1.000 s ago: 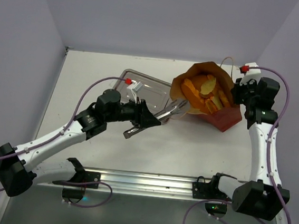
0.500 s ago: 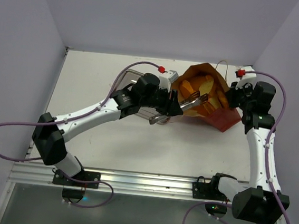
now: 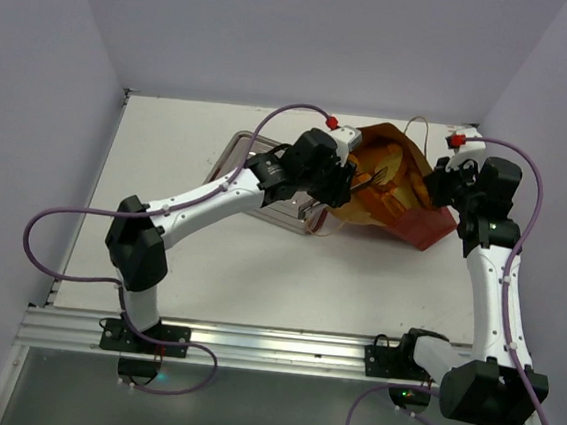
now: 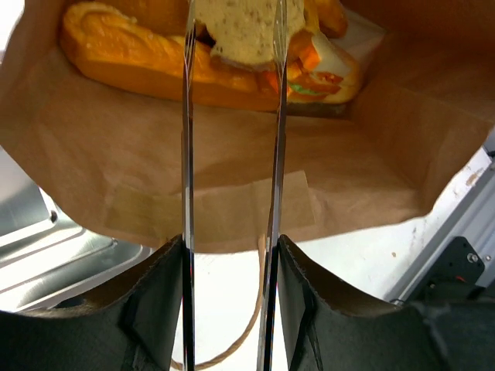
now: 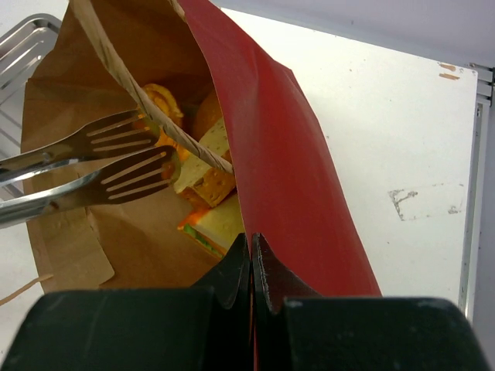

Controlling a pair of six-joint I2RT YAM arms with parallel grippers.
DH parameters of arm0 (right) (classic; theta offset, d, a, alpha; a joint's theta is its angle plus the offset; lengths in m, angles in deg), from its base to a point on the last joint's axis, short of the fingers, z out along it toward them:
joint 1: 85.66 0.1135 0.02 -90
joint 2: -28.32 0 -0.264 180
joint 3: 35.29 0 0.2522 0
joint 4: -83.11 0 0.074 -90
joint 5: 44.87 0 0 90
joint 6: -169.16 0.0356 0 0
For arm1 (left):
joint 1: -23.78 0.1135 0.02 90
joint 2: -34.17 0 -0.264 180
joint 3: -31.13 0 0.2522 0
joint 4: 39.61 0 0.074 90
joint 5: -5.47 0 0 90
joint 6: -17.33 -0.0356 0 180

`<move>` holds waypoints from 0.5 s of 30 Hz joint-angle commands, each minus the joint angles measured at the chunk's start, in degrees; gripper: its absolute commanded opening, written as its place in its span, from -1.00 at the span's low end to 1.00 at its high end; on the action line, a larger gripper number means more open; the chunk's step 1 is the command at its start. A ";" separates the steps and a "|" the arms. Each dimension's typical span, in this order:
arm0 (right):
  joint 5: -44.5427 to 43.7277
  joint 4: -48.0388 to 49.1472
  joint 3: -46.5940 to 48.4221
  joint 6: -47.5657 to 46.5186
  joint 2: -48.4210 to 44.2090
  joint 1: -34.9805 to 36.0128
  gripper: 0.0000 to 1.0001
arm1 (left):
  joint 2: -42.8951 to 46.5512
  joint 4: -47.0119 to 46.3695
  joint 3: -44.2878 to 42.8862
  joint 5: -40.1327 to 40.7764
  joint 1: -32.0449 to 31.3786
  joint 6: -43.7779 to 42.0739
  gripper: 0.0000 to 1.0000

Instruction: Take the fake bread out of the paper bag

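Left gripper [image 4: 230, 267], half closed, clamps metal tongs [image 4: 188, 139]. In the last second it has swung from the mouth deeper into the paper bag [image 3: 428, 226], right of centre: nothing is being drawn out yet. The left wrist view shows blades flanking a pale slice [image 4: 236, 27] of fake bread [image 4: 139, 58], grip unconfirmed. The right wrist and top external views show the right gripper [image 5: 249, 267] pinching the bag's red wall.

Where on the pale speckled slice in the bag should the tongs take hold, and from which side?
Pinch the pale slice across its two side edges, coming straight in through the open mouth of the paper bag. It seems to lie uppermost, on the long roll, and the tongs straddle it there.
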 commanded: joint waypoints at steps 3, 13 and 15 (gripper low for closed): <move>1.53 2.26 -0.68 1.25 -1.00 0.25 -1.00 | -1.98 1.38 -6.05 2.13 -0.41 -3.58 0.03; 1.79 2.53 -1.12 1.51 -0.92 0.26 -1.00 | -2.51 0.50 -8.07 -0.15 -0.41 -3.32 0.03; 1.62 2.70 -1.29 1.60 -1.00 0.34 -1.00 | -2.69 0.41 -8.51 -0.33 -0.41 -3.23 0.03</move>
